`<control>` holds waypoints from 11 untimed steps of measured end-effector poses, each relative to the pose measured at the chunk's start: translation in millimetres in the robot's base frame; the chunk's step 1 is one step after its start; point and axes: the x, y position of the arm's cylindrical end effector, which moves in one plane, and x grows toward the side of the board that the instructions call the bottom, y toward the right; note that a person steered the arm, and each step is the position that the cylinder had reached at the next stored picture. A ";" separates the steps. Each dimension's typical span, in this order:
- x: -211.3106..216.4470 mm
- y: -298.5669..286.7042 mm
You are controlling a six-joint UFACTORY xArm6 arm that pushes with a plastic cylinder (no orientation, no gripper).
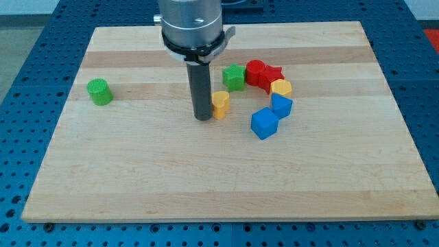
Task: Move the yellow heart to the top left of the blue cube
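The yellow heart [220, 104] lies near the board's middle, up and to the left of the blue cube [264, 123]. My tip [203, 118] rests on the board just left of the yellow heart, touching or nearly touching it. The rod stands upright under the arm's metal flange. A gap of bare wood separates the heart from the blue cube.
A green star [234, 77], a red cylinder [256, 71], a red star [271, 76], a yellow block [281, 88] and a second blue block [281, 105] curve above and right of the blue cube. A green cylinder [99, 91] sits at the left. The wooden board [137, 171] ends at blue matting.
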 end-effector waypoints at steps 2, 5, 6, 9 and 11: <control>-15.2 -17.7; -36.4 -8.7; -36.4 3.3; -38.4 26.0; -39.7 25.8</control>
